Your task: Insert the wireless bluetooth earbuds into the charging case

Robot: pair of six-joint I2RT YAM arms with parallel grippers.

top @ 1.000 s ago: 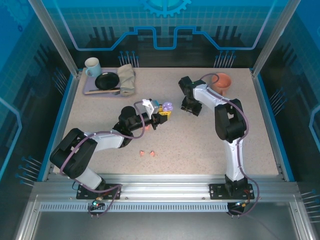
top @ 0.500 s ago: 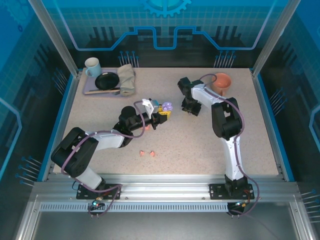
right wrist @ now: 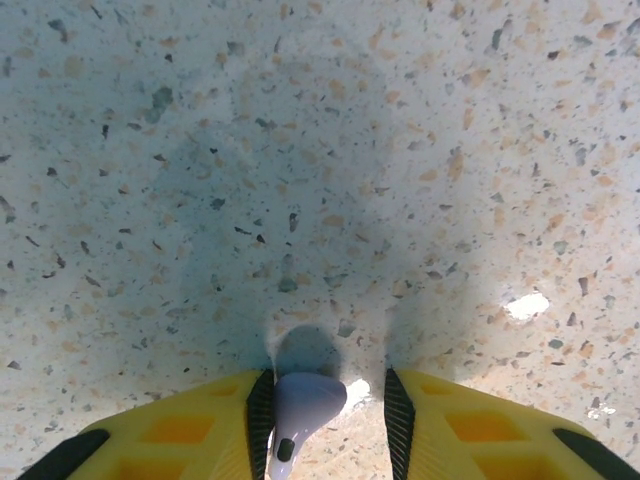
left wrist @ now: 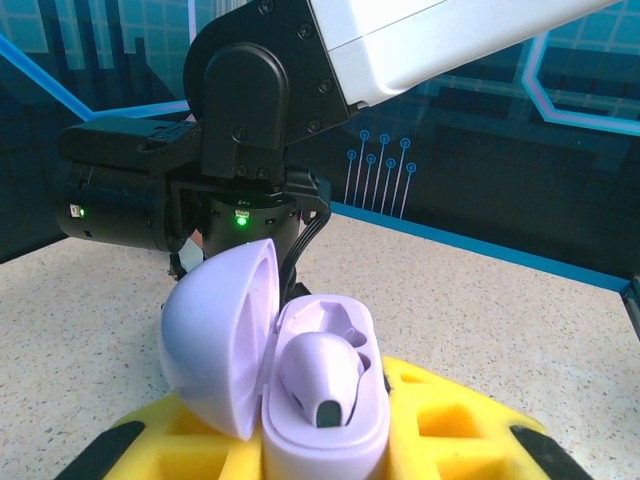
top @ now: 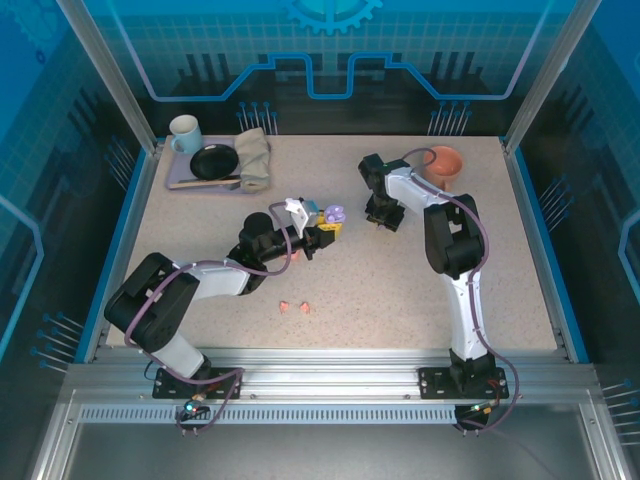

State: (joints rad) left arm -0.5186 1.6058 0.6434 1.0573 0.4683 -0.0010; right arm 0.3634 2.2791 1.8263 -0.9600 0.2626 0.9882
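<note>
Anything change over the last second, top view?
The right arm swung its elbow slightly to the left; the right claw barely shifted, straddling a lilac earbud on the table. Unchanged: left claw shut on the open lilac case, pink earbuds loose on the table.

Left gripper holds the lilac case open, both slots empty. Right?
No. The lilac case already holds one lilac bud, as the left wrist view shows. The left gripper does hold it open.

Lab test cell: aluminium frame (top: 320, 372), blue circuit-print walls (top: 330, 50).
</note>
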